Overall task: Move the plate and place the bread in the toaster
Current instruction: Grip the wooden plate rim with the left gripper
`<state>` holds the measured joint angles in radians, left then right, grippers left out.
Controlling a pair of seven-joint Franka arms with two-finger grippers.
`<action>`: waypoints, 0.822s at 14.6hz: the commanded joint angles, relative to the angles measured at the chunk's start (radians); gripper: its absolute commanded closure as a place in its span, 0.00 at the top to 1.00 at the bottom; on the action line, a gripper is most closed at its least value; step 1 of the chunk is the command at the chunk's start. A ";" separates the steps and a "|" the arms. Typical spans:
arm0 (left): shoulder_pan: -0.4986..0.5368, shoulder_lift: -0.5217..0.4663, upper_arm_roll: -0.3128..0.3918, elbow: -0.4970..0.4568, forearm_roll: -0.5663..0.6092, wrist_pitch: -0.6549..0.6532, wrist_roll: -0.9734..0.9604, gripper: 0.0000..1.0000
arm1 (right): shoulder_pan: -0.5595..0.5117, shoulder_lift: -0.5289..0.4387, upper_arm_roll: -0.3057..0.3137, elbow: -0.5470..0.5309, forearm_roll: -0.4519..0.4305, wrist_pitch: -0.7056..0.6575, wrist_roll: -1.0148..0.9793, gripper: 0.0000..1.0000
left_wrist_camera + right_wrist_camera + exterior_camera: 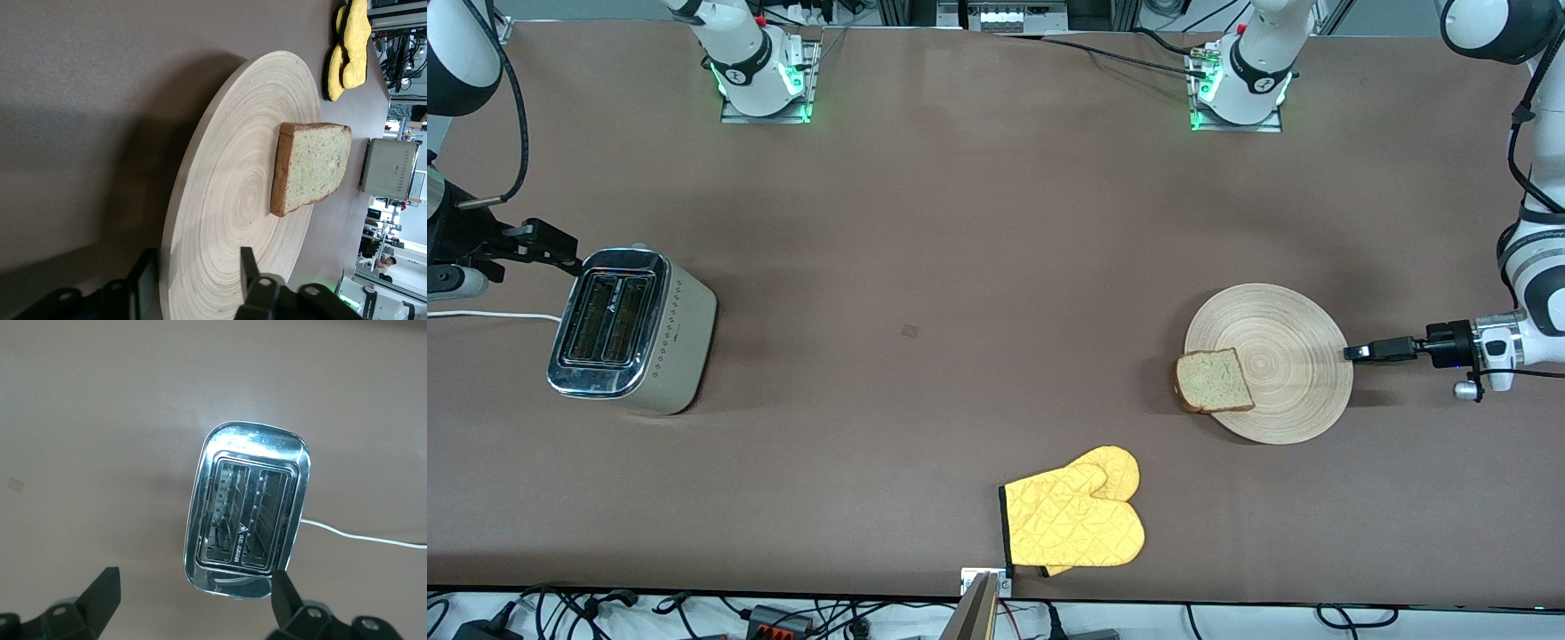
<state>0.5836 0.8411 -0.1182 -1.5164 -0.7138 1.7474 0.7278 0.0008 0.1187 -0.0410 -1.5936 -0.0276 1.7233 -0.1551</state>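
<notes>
The round light-wood plate (pixel 1285 351) lies toward the left arm's end of the table. The bread (pixel 1214 380) lies flat on the plate's edge that faces the toaster, and shows in the left wrist view (pixel 313 167). My left gripper (pixel 1356 352) is low at the plate's rim, open, with one finger over the plate (pixel 227 200) and one outside the rim (pixel 195 277). The chrome-topped toaster (pixel 631 333) stands toward the right arm's end, both slots empty (pixel 248 513). My right gripper (pixel 560 253) is open and empty (pixel 195 593), in the air by the toaster's cord end.
A yellow quilted oven mitt (pixel 1076 516) lies near the table's front edge, nearer to the front camera than the plate. The toaster's white cord (pixel 489 316) runs off toward the right arm's end. Bare brown table spreads between toaster and plate.
</notes>
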 commanded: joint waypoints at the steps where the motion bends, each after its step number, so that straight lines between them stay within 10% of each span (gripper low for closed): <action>1: 0.002 0.045 -0.003 0.019 -0.021 -0.003 0.028 0.34 | 0.001 0.004 0.001 0.020 -0.009 -0.016 -0.007 1.00; 7: -0.002 0.073 -0.003 0.022 -0.021 -0.006 0.064 0.33 | -0.002 0.004 0.001 0.020 -0.009 -0.016 -0.008 1.00; 9: -0.004 0.075 -0.003 0.027 -0.009 -0.012 0.058 0.08 | 0.001 0.004 0.001 0.020 -0.009 -0.016 -0.008 1.00; 12: 0.001 0.073 -0.012 0.030 -0.018 -0.012 0.055 0.01 | -0.002 0.004 0.001 0.018 -0.008 -0.016 -0.008 1.00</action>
<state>0.5859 0.9005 -0.1253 -1.5052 -0.7248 1.7208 0.7759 0.0006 0.1187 -0.0410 -1.5936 -0.0276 1.7233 -0.1551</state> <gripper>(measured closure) 0.894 0.000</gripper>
